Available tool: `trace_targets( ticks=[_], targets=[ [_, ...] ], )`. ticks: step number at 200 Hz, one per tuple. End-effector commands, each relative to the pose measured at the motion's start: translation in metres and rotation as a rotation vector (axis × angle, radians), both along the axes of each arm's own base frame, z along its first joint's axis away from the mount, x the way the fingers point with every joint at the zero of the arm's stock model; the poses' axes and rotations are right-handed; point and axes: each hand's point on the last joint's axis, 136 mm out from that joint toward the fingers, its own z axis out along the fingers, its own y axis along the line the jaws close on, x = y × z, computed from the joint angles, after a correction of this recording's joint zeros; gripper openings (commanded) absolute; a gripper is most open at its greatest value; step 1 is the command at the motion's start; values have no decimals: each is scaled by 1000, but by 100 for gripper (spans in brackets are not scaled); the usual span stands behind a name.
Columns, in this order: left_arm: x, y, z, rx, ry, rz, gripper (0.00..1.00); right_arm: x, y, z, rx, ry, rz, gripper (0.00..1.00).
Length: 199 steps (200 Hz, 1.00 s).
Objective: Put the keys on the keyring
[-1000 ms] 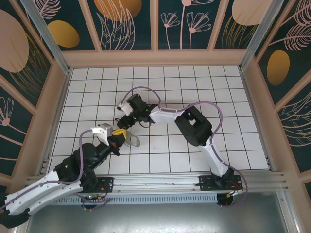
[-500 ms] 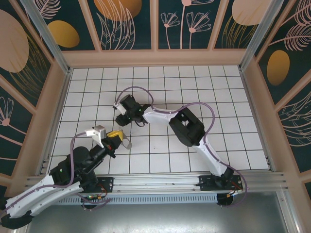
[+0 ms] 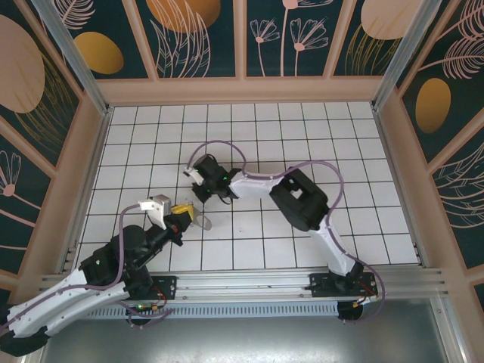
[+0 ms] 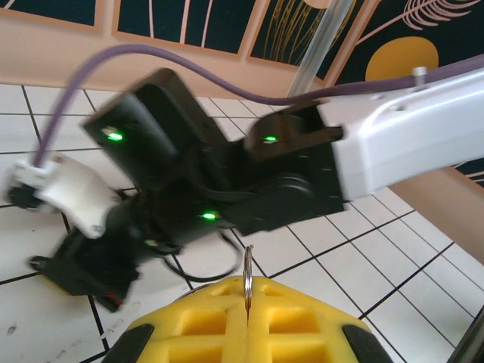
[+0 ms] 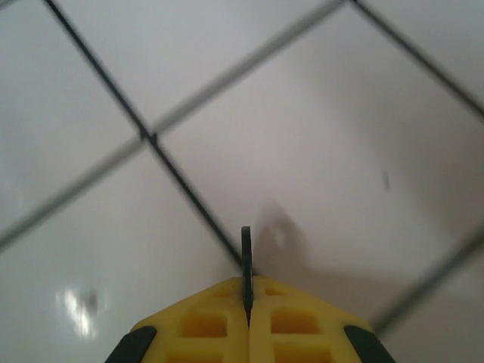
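My left gripper [image 4: 247, 286] is shut on the keyring [image 4: 247, 265]. Its thin metal ring stands edge-on, straight up out of the yellow fingertips. From above, the keyring [image 3: 203, 221] sticks out to the right of the left gripper [image 3: 189, 215]. My right gripper [image 5: 247, 281] is shut on a key [image 5: 246, 249], a thin dark blade seen edge-on, just above the white tiles. In the top view the right gripper [image 3: 203, 194] points down, close behind the left one. The rest of the key is hidden between the pads.
The right arm's black wrist [image 4: 227, 174] with its purple cable hangs close in front of the left gripper. White tiled floor [image 3: 302, 136] stretches all round, fenced by peach-coloured walls [image 3: 242, 89]. A metal rail [image 3: 249, 283] runs along the near edge.
The right gripper has shut on the key and shifted slightly right. The left gripper keeps its hold on the keyring and has barely shifted.
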Motion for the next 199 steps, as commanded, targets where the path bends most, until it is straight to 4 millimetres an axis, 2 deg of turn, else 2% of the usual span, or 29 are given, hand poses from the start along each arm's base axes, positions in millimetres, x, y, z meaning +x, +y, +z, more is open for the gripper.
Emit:
trace_targets(
  ticks=[1, 25, 52, 83, 135, 156, 180, 199],
  targets=[
    [2, 2, 24, 3, -57, 7, 0, -5, -55, -1, -24, 55, -113, 0],
    [5, -3, 19, 52, -57, 3, 0, -35, -106, -4, -4, 119, -177, 0],
    [8, -14, 10, 85, -56, -20, 0, -76, -144, -5, 46, 214, -224, 0],
    [11, -28, 4, 110, -57, -52, 0, -104, -160, 6, 125, 262, -256, 0],
    [10, -35, -2, 124, -45, -80, 0, -112, -179, 35, 143, 232, -294, 27],
    [10, -35, -7, 118, -40, -78, 0, -115, -191, 45, 143, 211, -321, 33],
    [10, -37, -9, 115, -39, -81, 0, -120, -207, 39, 109, 209, -370, 33],
    [11, -39, -10, 120, -39, -83, 0, -131, -207, 33, 75, 220, -368, 32]
  ],
)
